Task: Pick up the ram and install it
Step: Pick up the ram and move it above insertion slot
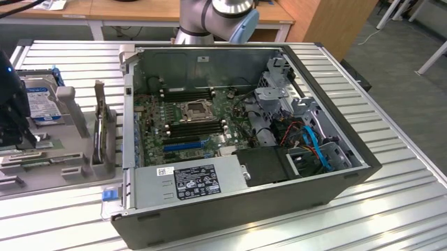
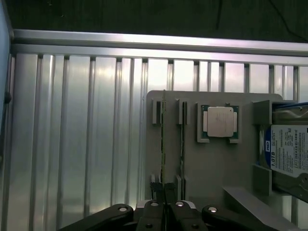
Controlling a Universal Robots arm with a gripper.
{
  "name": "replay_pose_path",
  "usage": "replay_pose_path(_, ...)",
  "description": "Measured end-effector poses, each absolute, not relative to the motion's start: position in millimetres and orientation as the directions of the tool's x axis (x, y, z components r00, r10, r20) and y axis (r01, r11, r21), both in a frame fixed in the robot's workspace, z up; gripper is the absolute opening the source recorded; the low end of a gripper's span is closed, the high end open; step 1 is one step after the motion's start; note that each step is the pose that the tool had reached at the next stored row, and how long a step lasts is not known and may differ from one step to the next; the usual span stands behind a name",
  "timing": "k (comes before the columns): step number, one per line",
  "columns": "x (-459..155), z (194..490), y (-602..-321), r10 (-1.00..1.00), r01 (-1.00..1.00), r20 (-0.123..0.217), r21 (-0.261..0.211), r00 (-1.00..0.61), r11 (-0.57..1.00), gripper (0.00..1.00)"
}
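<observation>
The gripper [image 2: 164,206] is closed down narrow on the near end of the ram [image 2: 163,139], which is held on edge above the slotted grey holder [image 2: 202,168] on the slatted table [image 2: 96,144]. It is already lifted, so carrying it to the case looks to be the step in hand. Beyond it in the same holder sit a second stick [image 2: 182,139], the square processor [image 2: 220,122] and a hard drive [image 2: 288,154]. The ram is already free of its slots, and the open computer case [image 1: 244,219] with the motherboard's long black slots [image 1: 196,128] lies well apart.
</observation>
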State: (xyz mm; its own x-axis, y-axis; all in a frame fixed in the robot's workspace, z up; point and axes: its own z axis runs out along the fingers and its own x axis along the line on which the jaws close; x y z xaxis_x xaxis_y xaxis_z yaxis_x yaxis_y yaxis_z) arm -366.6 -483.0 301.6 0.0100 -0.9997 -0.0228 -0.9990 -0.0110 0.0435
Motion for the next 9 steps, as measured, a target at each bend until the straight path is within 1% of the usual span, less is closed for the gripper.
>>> replay_pose_path(9,-366.5,326.6,-483.0,-1.0,-0.999,-0.023,0.043,0.01,-0.011,0.11)
